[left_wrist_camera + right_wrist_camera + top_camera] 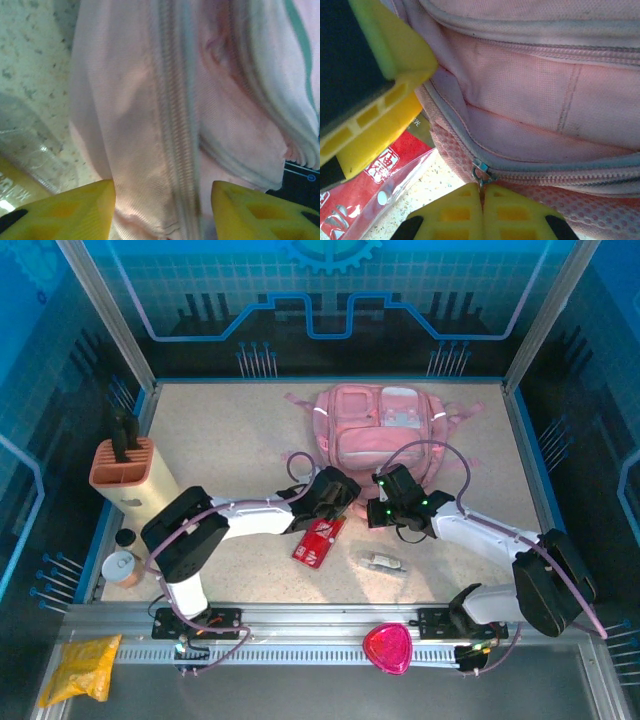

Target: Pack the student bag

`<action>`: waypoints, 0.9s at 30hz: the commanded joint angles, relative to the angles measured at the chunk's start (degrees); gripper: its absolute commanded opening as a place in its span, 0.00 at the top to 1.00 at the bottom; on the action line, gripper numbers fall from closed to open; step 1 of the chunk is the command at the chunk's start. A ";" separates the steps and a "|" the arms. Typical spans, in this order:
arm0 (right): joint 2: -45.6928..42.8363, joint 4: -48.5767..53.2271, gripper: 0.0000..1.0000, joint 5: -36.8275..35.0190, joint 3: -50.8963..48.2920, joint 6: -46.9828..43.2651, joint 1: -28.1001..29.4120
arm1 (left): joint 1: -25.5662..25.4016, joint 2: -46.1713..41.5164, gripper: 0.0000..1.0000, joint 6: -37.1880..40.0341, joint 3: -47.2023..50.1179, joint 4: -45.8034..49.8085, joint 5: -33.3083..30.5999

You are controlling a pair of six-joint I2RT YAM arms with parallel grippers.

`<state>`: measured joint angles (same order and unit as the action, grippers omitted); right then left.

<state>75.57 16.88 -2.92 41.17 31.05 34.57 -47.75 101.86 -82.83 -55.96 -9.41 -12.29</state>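
Here, the pink student bag (385, 430) lies face-up at the far middle of the table (220, 440). The right gripper (482, 189) is pinched shut on its zipper pull (480, 174). The left gripper (162, 210), jaws apart, straddles a zipper seam (172, 125). A red packet (318, 540) lies just beside the bag.
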 commanded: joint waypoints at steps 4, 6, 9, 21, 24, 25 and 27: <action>0.79 0.96 1.00 2.32 -0.21 -0.28 0.85 | -0.12 2.17 0.56 -0.21 -5.40 7.44 -5.23; 1.00 1.09 1.00 2.31 0.10 -0.37 0.81 | -0.08 3.31 0.58 -0.10 -6.47 7.83 -4.66; 1.33 1.70 1.00 1.99 0.74 -0.69 0.90 | -0.12 4.60 0.62 -0.24 -7.10 7.21 -4.74; 1.13 5.97 1.00 -1.92 1.51 -1.83 0.73 | 3.37 2.40 1.00 7.33 -8.46 10.40 -5.74; -0.08 8.33 1.00 -3.40 1.10 -2.15 -0.58 | 5.31 0.10 1.00 9.95 -7.99 12.27 -6.73; -0.88 8.34 1.00 -3.62 0.51 -2.30 -1.16 | 5.95 -0.82 1.00 10.66 -7.69 12.46 -7.08; -2.34 8.49 1.00 -3.62 -0.27 -2.31 -2.22 | 7.29 -2.01 1.00 12.07 -7.38 12.07 -6.38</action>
<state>75.70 18.59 -4.69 42.00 29.56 33.74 -44.29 103.70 -75.26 -62.96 1.15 -14.06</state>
